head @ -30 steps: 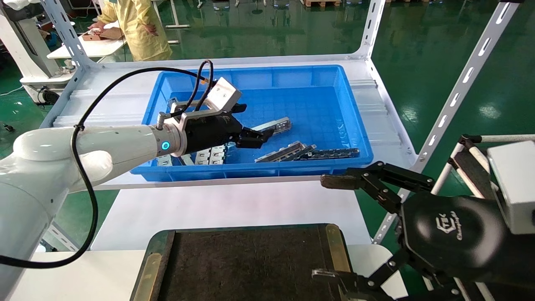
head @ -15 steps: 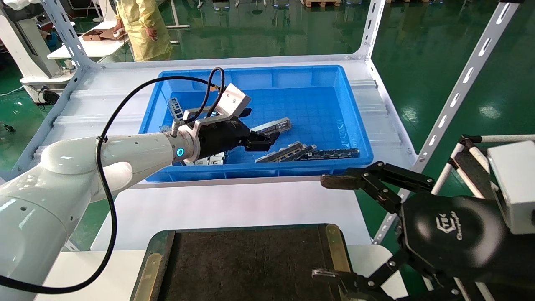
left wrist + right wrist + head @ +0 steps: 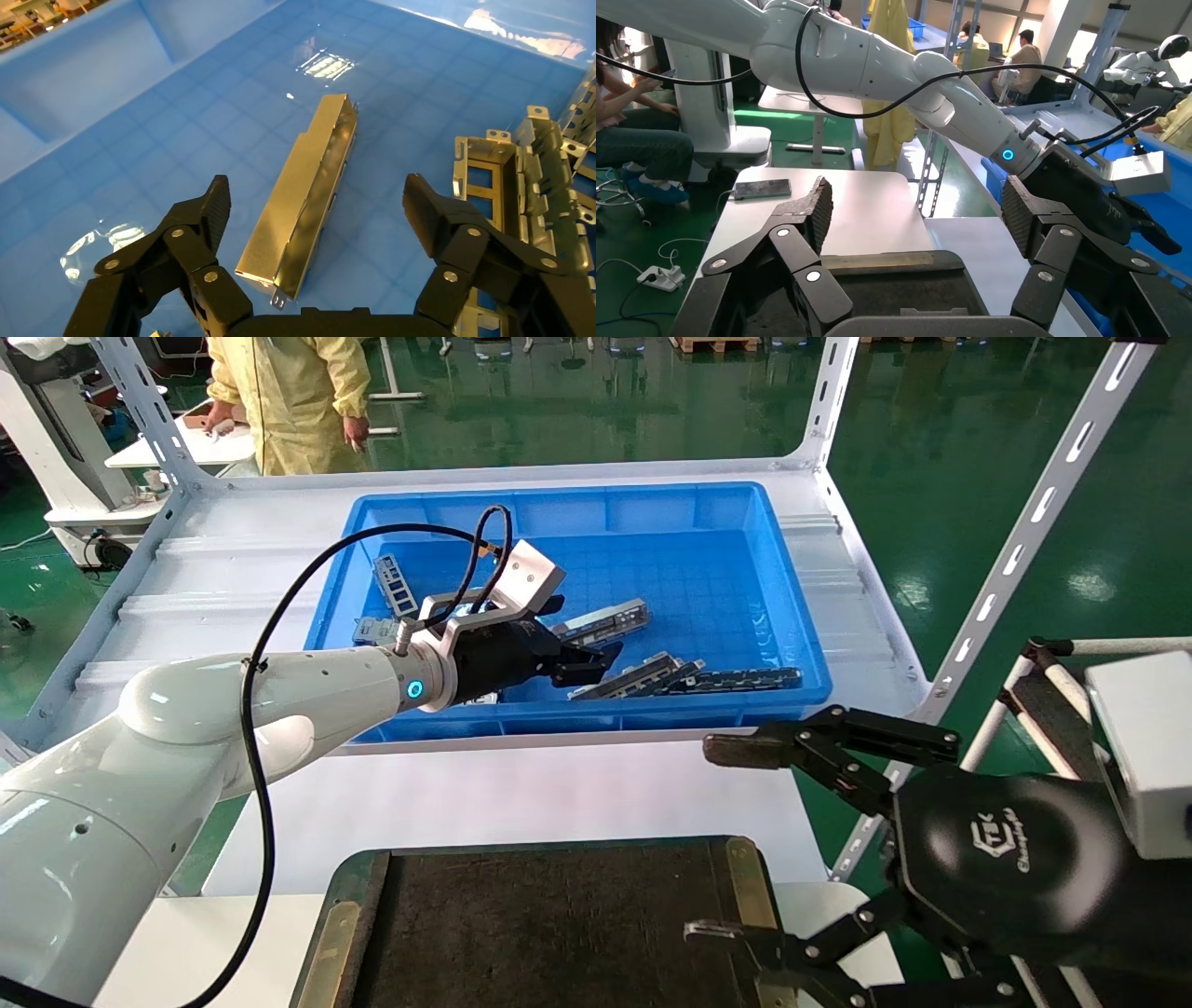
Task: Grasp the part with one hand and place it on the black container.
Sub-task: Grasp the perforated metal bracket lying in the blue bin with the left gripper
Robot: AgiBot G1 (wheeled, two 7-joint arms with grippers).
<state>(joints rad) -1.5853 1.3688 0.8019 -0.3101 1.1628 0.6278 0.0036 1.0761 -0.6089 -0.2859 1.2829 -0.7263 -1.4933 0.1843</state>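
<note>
The part (image 3: 302, 200), a long grey metal bracket, lies on the floor of the blue bin (image 3: 577, 505); it also shows in the head view (image 3: 610, 619). My left gripper (image 3: 314, 200) is open and straddles the near end of the part, one finger on each side, without touching it. In the head view the left gripper (image 3: 594, 665) reaches into the bin from the left. The black container (image 3: 549, 924) sits at the near table edge with nothing on its floor. My right gripper (image 3: 726, 840) is open and hangs by the container's right side.
Other grey brackets (image 3: 643, 676) and a dark slotted strip (image 3: 745, 680) lie near the bin's front wall, and more brackets (image 3: 391, 584) lie at its left. Stacked brackets (image 3: 520, 168) sit close beside the left gripper. A person in yellow (image 3: 279, 393) stands behind the rack.
My left arm has reached further into the bin, moving the open gripper right and lower over the part. The right gripper has barely shifted.
</note>
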